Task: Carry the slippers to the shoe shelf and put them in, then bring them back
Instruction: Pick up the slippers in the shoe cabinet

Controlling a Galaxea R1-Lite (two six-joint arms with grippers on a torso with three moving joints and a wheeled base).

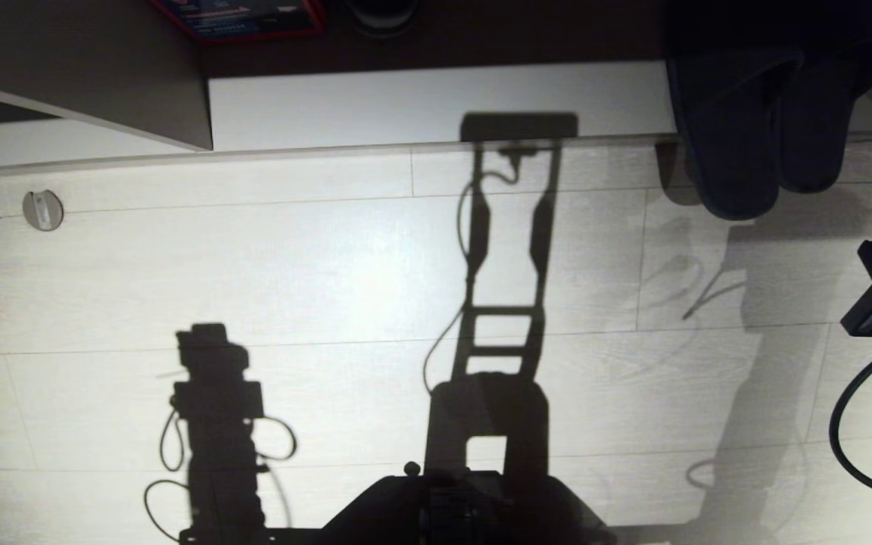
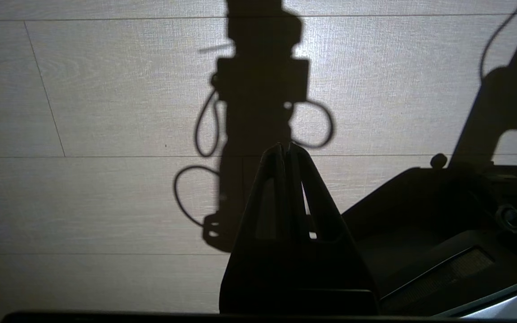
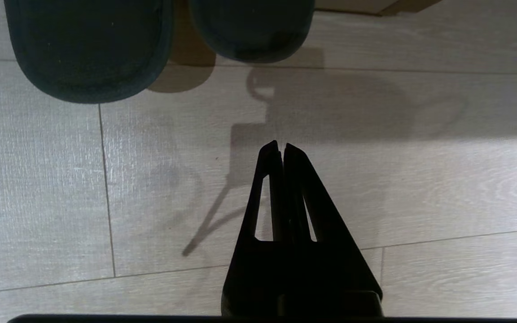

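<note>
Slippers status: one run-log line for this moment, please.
dark flat fabric slippers: side by side, heels overhanging pale shelf edge | right gripper: shut, empty, short of slippers | left gripper: shut, idle over floor

Pale wood-grain plank floor (image 1: 254,288), brightly lit, hard dark shadows, white board (image 1: 436,102) along the far edge

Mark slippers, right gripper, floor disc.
slippers (image 1: 735,144), head view, sole of the left one
right gripper (image 3: 282,147), right wrist view, shut fingertips
floor disc (image 1: 42,210), head view, its centre
</note>
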